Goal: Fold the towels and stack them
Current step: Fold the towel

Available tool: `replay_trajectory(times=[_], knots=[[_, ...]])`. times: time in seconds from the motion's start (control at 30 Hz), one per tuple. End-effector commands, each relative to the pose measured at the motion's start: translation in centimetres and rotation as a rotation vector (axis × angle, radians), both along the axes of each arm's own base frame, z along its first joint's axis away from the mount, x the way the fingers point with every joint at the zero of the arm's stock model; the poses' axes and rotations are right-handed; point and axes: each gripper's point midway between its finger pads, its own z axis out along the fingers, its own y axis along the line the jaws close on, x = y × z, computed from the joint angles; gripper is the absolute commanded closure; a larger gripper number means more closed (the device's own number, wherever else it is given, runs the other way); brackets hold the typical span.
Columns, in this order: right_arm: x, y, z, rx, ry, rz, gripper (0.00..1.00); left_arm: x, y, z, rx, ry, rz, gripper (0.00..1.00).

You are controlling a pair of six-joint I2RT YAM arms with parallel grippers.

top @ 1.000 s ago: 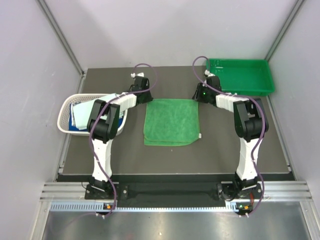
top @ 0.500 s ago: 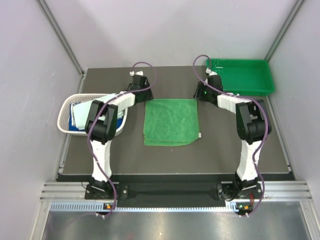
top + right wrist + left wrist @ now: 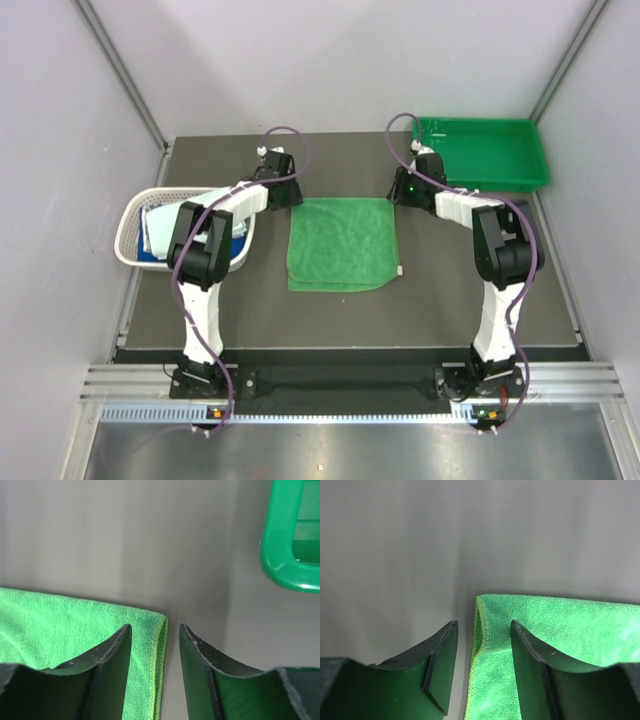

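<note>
A bright green towel [image 3: 342, 243] lies folded flat in the middle of the dark table. My left gripper [image 3: 288, 194] is open at its far left corner; in the left wrist view the towel's corner [image 3: 492, 612] and left edge sit between the two fingers [image 3: 440, 665]. My right gripper [image 3: 399, 191] is open at the far right corner; the right wrist view shows that corner [image 3: 157, 622] between the fingers [image 3: 112, 665]. Other towels, blue and pale, lie in the white basket [image 3: 150, 232] at the left.
A rigid green plastic tray [image 3: 482, 152] stands at the back right, and its rim shows in the right wrist view [image 3: 287, 555]. The white lattice basket stands at the left edge of the table. Grey walls enclose the table.
Both grippers have stayed at the towel's far corners. The towel has not moved.
</note>
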Motion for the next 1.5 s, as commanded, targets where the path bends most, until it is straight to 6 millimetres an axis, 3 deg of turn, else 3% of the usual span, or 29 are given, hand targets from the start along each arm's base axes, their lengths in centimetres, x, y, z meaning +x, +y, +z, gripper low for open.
replay_trajectory(times=[0.0, 0.27, 0.57, 0.77, 1.0, 1.07, 1.17, 1.27, 1.3, 1.37, 1.4, 1.47], knots=[[1.0, 0.8, 1.4, -0.003, -0.039, 0.037, 0.57, 1.0, 0.0, 1.3, -0.014, -0.029, 0.018, 0.49], [0.7, 1.0, -0.8, -0.051, 0.021, 0.05, 0.62, 2.1, -0.3, 0.1, -0.028, -0.017, 0.022, 0.51], [0.7, 1.2, -1.2, -0.074, 0.039, 0.056, 0.64, 1.8, -0.8, -1.2, -0.05, 0.013, 0.002, 0.58], [0.5, 1.6, -1.8, -0.083, 0.054, 0.063, 0.7, 1.7, -1.4, -1.9, -0.075, 0.028, -0.021, 0.63], [0.7, 1.9, -1.6, -0.077, 0.058, 0.073, 0.9, 1.4, -1.8, -2.0, -0.095, 0.033, -0.044, 0.83], [0.7, 2.0, -1.5, -0.075, 0.055, 0.075, 0.98, 1.4, -1.9, -1.9, -0.1, 0.028, -0.05, 1.0], [1.0, 2.0, -0.5, -0.072, 0.029, 0.072, 1.0, 2.0, -2.0, -0.8, -0.103, -0.014, -0.057, 1.0], [1.7, 2.0, 1.8, -0.066, -0.038, 0.067, 1.0, 2.5, -1.8, 0.9, -0.097, -0.068, -0.061, 1.0], [1.8, 1.9, 3.1, -0.064, -0.07, 0.062, 1.0, 3.0, -1.9, 2.5, -0.107, -0.119, -0.063, 1.0], [2.1, 1.8, 4.9, -0.063, -0.123, 0.061, 1.0, 2.8, -1.7, 3.6, -0.112, -0.155, -0.061, 1.0], [1.7, 1.6, 6.4, -0.061, -0.148, 0.058, 1.0, 2.8, -1.7, 5.7, -0.125, -0.203, -0.063, 1.0], [1.6, 1.3, 8.3, -0.052, -0.217, 0.047, 1.0, 2.5, -1.7, 7.1, -0.144, -0.27, -0.064, 1.0]])
